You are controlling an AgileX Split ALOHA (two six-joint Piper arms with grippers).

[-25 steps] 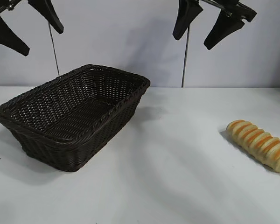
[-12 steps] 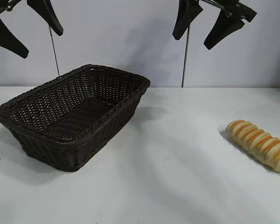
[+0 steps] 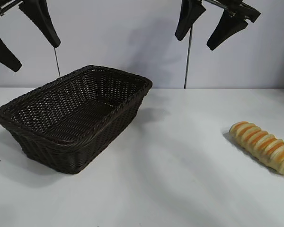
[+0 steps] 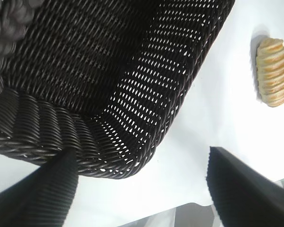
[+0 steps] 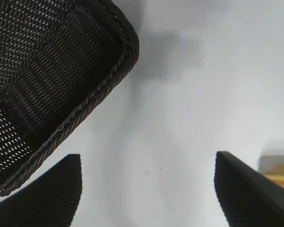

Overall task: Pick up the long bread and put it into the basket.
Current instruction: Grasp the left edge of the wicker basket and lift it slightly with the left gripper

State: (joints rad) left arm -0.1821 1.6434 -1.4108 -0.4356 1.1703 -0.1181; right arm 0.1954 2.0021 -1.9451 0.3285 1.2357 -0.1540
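Observation:
The long bread, pale yellow with golden-orange ridges, lies on the white table at the right; it also shows in the left wrist view and partly in the right wrist view. The dark-brown wicker basket stands at the left, empty; it shows in the left wrist view and the right wrist view. My left gripper hangs open high above the basket's left end. My right gripper hangs open high above the table's middle, left of the bread.
The white table spreads between basket and bread. A grey wall stands behind, with two thin vertical rods against it.
My left gripper has shifted slightly down and to the left. The right gripper, basket and bread have not moved.

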